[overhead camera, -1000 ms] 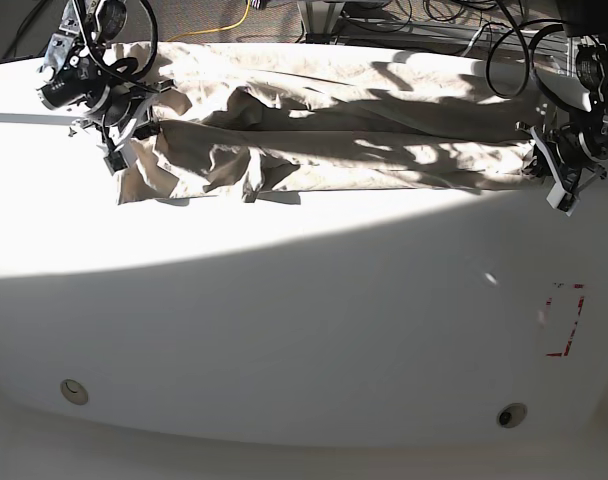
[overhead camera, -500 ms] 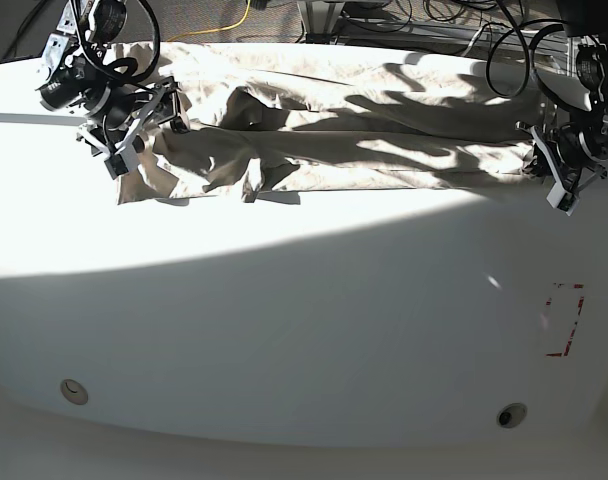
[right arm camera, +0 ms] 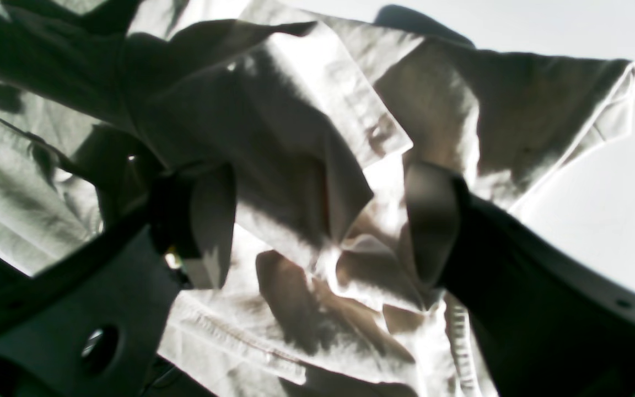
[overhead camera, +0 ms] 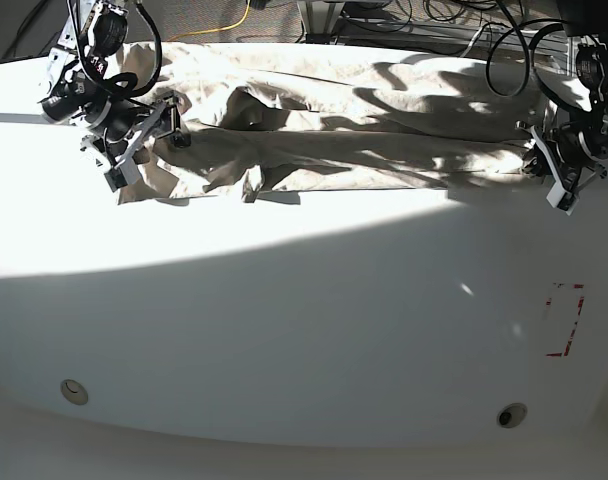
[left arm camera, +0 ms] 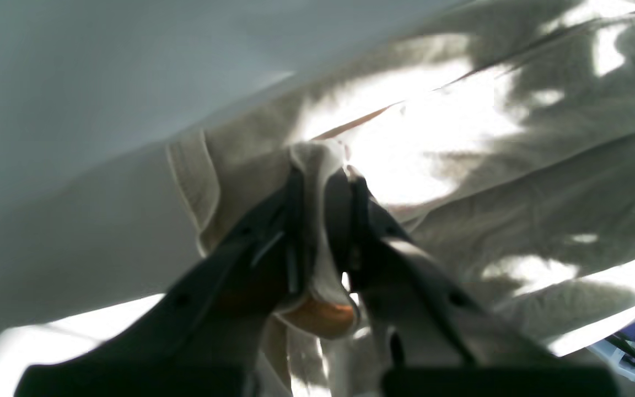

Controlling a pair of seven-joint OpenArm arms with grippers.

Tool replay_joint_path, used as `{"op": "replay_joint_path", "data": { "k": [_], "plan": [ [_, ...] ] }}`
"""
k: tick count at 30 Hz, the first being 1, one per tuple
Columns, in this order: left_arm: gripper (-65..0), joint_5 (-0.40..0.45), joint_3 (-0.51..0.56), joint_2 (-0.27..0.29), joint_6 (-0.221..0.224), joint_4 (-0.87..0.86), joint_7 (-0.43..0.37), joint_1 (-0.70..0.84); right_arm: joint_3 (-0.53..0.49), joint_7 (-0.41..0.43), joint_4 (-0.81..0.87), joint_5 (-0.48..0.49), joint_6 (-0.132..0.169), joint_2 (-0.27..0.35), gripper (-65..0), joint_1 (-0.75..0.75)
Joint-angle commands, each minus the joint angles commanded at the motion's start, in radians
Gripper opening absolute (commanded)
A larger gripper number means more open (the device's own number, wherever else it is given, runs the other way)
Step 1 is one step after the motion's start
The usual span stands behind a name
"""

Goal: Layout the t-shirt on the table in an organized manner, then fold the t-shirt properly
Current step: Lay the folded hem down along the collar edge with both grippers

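We see the left gripper (left arm camera: 320, 182) pinching the t-shirt (overhead camera: 364, 125) hem on the surface (overhead camera: 304, 320), while the right gripper (right arm camera: 317, 215) hangs wide open above its crumpled end.

Hard sunlight falls across the far half of the scene, the near half in shade. Beyond, at twelve o'clock, a grey floor (overhead camera: 274, 12) carries black cables (overhead camera: 424, 15) and a yellow cord (overhead camera: 229, 25).

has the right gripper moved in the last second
Yes. In the base view the right gripper, now open over the t-shirt, has shifted toward the table's middle, away from its left edge; it sat nearer that edge before.
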Motion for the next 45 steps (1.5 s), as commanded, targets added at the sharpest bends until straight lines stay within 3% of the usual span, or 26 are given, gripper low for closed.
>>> {"op": "replay_joint_path", "data": {
  "k": [5, 12, 21, 31, 36, 45],
  "plan": [
    [-61.2, 0.000, 0.002, 0.002, 0.000, 0.000, 0.000, -0.003, -0.002, 0.000, -0.006, 0.003, 0.000, 0.002, -37.7, 0.009],
    [-61.4, 0.000, 0.002, 0.003, 0.000, 0.000, 0.000, -0.005, -0.002, -0.006, 0.002, 0.032, 0.000, 0.000, -64.5, 0.011],
    [-61.4, 0.000, 0.003, 0.003, 0.000, -0.002, -0.002, -0.006, 0.005, -0.008, 0.071, 0.193, 0.000, 0.009, -65.0, -0.051],
    [-61.5, 0.000, 0.003, 0.003, 0.000, -0.003, -0.003, -0.006, 0.008, -0.008, 0.110, 0.279, 0.000, 0.009, -65.0, -0.129],
    [-61.5, 0.000, 0.003, 0.003, 0.000, -0.005, -0.003, -0.006, 0.009, -0.005, 0.114, 0.359, 0.000, 0.040, -65.0, -0.189],
    [-61.5, 0.002, 0.003, 0.002, 0.000, -0.006, -0.003, -0.006, 0.087, -0.006, 0.115, 0.446, 0.000, 0.055, -65.0, -0.284]
  ]
}}
